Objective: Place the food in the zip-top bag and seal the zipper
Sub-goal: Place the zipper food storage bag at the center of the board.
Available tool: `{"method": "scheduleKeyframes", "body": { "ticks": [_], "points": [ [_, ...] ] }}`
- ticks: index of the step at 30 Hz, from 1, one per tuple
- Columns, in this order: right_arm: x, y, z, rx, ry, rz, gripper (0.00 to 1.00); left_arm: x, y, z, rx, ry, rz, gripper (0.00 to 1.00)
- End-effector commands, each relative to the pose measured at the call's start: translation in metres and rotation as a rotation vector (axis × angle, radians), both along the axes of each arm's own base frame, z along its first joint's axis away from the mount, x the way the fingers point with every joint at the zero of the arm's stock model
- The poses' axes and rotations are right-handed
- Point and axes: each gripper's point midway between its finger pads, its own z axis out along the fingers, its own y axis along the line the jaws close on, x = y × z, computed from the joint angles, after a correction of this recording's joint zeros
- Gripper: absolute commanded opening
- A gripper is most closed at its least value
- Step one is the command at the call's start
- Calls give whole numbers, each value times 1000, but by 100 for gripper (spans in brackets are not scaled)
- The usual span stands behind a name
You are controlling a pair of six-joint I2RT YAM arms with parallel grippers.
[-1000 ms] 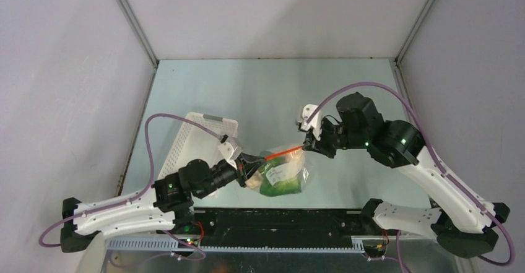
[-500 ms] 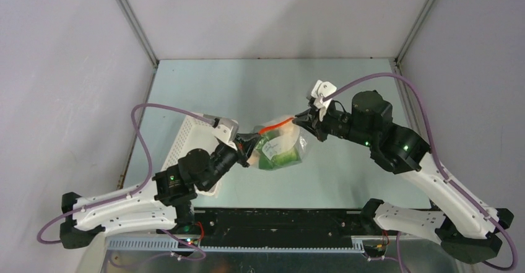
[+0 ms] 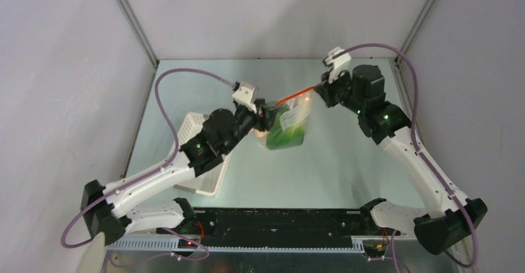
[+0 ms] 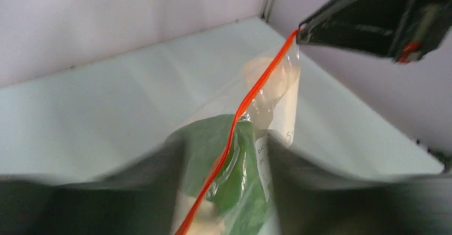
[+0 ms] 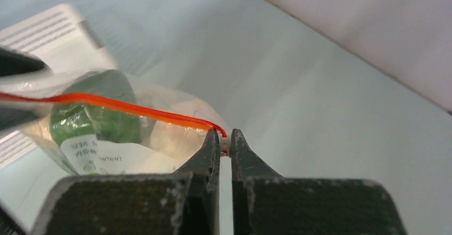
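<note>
Glossy pale-green worktop (image 3: 347, 161) with soft glare patches. Plain grey-white back wall (image 3: 272, 13), left wall (image 3: 62, 99) and right wall (image 3: 477, 69) box it in. Metal left post (image 3: 131, 20) and right post (image 3: 421, 19) at the back corners. Black rail (image 3: 278, 220) along the near edge. Light is even and diffuse.

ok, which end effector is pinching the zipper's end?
The right end effector: its jaws are shut on the end of the zipper. The left end effector has its jaws apart, straddling the zip-top bag.
</note>
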Motion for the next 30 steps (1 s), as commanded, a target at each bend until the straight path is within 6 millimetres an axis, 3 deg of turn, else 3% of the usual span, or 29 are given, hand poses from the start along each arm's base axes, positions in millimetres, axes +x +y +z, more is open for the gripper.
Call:
{"method": "scheduleKeyframes", "body": {
  "ticks": [1,2,6,8,9,11,12,13,14,15,16,17,18,19,20,21,22,23,24,25,26,27,30],
  "points": [
    [57,-64,70,138,-181,-223,0,19,-22,88,-137,-136,-55,90],
    [65,-85,85,151,-215,-273,0,24,-28,100,-143,-137,-56,97],
    [86,-143,112,110,-287,-405,0,36,-23,102,-138,-76,21,100],
    [98,-169,109,54,-301,-463,0,38,-12,94,-119,-59,71,100],
    [100,-173,107,34,-302,-462,0,39,-7,89,-112,-52,95,100],
    [107,-190,81,-50,-273,-480,0,35,1,75,-103,-32,107,100],
    [108,-193,73,-102,-275,-471,0,29,5,66,-103,-15,101,100],
    [109,-191,46,-136,-227,-457,0,23,11,66,-119,-14,98,100],
    [108,-192,33,-182,-216,-448,0,21,13,49,-115,20,101,100],
    [107,-185,5,-213,-160,-433,0,15,20,50,-137,20,104,100],
    [107,-182,-12,-239,-128,-426,0,13,24,31,-138,58,116,100],
    [102,-174,-40,-274,-63,-413,0,7,30,34,-165,55,115,100],
    [102,-170,-56,-304,-33,-408,0,3,32,16,-175,97,114,100],
    [99,-161,-75,-351,-8,-414,0,-4,39,19,-210,100,109,100],
    [98,-154,-87,-372,10,-417,0,-9,42,4,-228,143,115,100],
    [93,-138,-102,-382,42,-407,0,-16,50,8,-267,142,113,100],
    [90,-126,-115,-382,76,-391,0,-19,55,-10,-270,187,130,100],
    [81,-102,-128,-370,113,-354,0,-27,65,-18,-275,204,140,100],
    [77,-91,-140,-382,138,-335,0,-28,71,-24,-291,229,166,100],
    [65,-64,-153,-396,154,-276,0,-35,82,-34,-282,247,182,100],
    [63,-57,-165,-434,167,-280,0,-38,88,-38,-287,258,198,100],
    [53,-30,-176,-461,171,-225,0,-43,97,-48,-275,269,212,100],
    [41,8,-183,-471,163,-205,0,-52,112,-60,-281,293,241,100]
  ]
}}
